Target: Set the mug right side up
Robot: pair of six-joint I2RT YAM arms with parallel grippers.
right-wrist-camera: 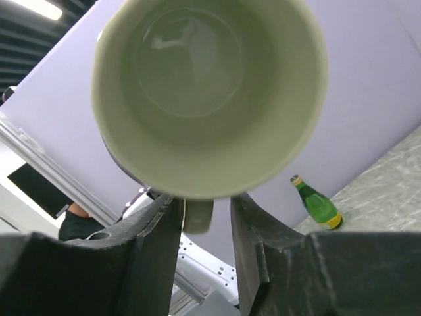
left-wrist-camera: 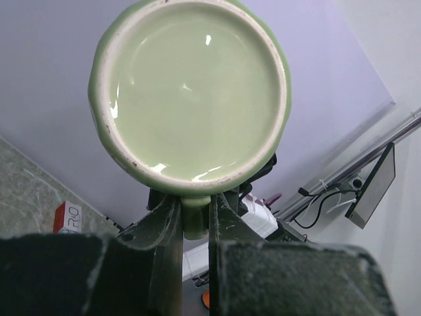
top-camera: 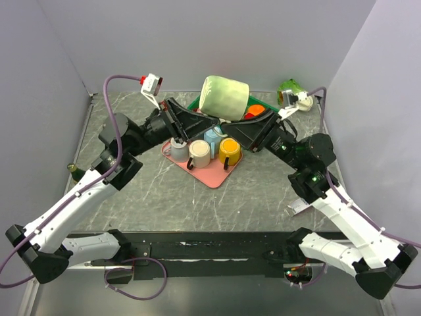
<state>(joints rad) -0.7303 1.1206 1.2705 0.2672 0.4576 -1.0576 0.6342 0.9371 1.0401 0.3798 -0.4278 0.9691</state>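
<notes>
Above the tray (top-camera: 212, 178), our left gripper (left-wrist-camera: 195, 205) clamps tight on the handle of the mug (top-camera: 224, 97). Our right gripper (right-wrist-camera: 205, 201) straddles that handle, jaws slightly open, one gap showing.

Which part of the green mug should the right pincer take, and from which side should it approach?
The handle, from the open-mouth side. The green mug hangs sideways in the air, mouth facing the right pincer, whose jaws straddle the handle with a small gap. The left pincer clamps that handle from the base side; the body looks too wide for the jaws.
</notes>
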